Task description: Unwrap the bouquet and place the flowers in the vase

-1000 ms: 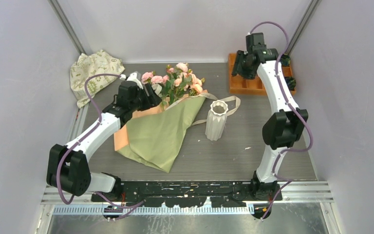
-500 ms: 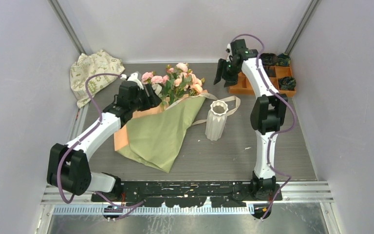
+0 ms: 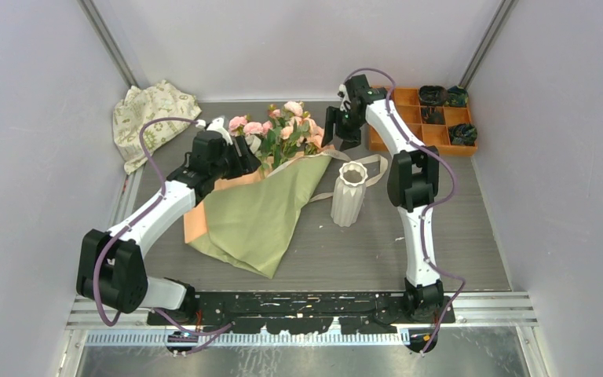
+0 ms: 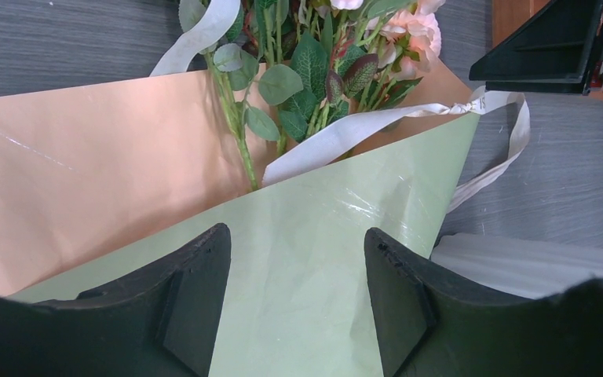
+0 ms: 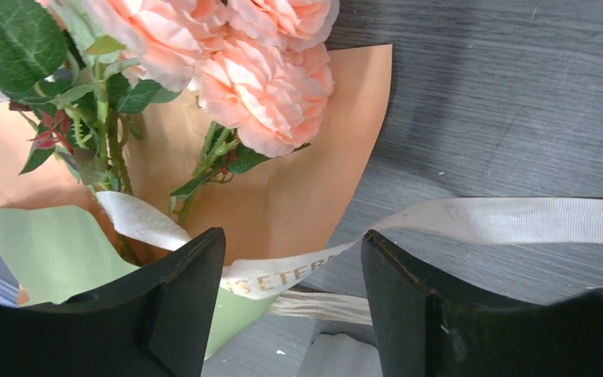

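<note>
The bouquet (image 3: 259, 208) lies on the table, its paper cone olive-green outside and orange inside, with a cream ribbon (image 5: 283, 275) loose across its mouth. Pink and peach flowers (image 3: 286, 129) with green leaves stick out at the far end. My left gripper (image 3: 250, 161) hovers open over the green paper (image 4: 306, 220) with nothing between its fingers. Just right of the blooms (image 5: 267, 86), my right gripper (image 3: 330, 138) stands open above the ribbon and holds nothing. The white ribbed vase (image 3: 351, 192) stands upright right of the bouquet.
A cream patterned cloth (image 3: 151, 118) lies bunched in the far left corner. An orange compartment tray (image 3: 408, 133) with dark items sits at the far right. Ribbon tails (image 3: 373, 169) trail on the table behind the vase. Walls close in on three sides.
The right arm has swung left from the orange tray to the flowers' right side, and its jaws have widened. The left arm and the bouquet have not moved.
</note>
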Robot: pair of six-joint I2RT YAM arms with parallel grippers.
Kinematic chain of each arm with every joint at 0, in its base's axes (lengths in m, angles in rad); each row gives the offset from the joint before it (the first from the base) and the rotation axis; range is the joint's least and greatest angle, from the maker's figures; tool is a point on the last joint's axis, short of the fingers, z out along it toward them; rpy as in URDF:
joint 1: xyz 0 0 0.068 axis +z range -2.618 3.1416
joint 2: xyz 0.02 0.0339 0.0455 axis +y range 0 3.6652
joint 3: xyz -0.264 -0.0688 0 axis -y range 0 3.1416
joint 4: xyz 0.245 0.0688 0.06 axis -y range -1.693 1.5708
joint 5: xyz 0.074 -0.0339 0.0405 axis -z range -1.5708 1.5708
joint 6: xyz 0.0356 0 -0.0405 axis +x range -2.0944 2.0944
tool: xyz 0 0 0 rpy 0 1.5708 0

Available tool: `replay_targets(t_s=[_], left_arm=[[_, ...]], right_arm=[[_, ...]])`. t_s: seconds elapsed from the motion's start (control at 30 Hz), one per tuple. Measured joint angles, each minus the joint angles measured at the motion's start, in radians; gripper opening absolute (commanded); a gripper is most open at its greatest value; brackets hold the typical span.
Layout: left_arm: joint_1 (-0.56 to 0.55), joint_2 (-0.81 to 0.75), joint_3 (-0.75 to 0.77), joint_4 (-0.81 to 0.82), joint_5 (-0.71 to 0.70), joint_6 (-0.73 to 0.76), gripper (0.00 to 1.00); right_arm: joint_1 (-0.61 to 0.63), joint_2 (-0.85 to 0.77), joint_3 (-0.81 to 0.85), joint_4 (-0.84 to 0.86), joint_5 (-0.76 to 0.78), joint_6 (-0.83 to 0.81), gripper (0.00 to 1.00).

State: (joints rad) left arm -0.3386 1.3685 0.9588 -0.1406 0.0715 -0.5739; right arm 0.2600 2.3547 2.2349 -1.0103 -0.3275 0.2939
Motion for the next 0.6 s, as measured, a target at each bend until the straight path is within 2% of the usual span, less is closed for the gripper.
replay_targets(t_s=[0.1,0.3,0.53,0.6], left_arm=[[0.0,0.0,0.0,0.0,0.0,0.006,0.64],[0.0,0.011,0.0,0.0,0.001,0.006,0.63],[0.0,0.015,-0.008,0.001,0.001,0.006,0.63],[0.0,0.015,-0.011,0.001,0.001,0.006,0.63]], right_arm=[[0.0,0.014,0.0,0.003,-0.001,0.001,0.66],[0.0,0.02,-0.001,0.013,-0.004,0.001,0.36],[0.0,0.02,-0.035,0.032,-0.006,0.003,0.11],[0.0,0.02,-0.052,0.037,-0.005,0.004,0.07]])
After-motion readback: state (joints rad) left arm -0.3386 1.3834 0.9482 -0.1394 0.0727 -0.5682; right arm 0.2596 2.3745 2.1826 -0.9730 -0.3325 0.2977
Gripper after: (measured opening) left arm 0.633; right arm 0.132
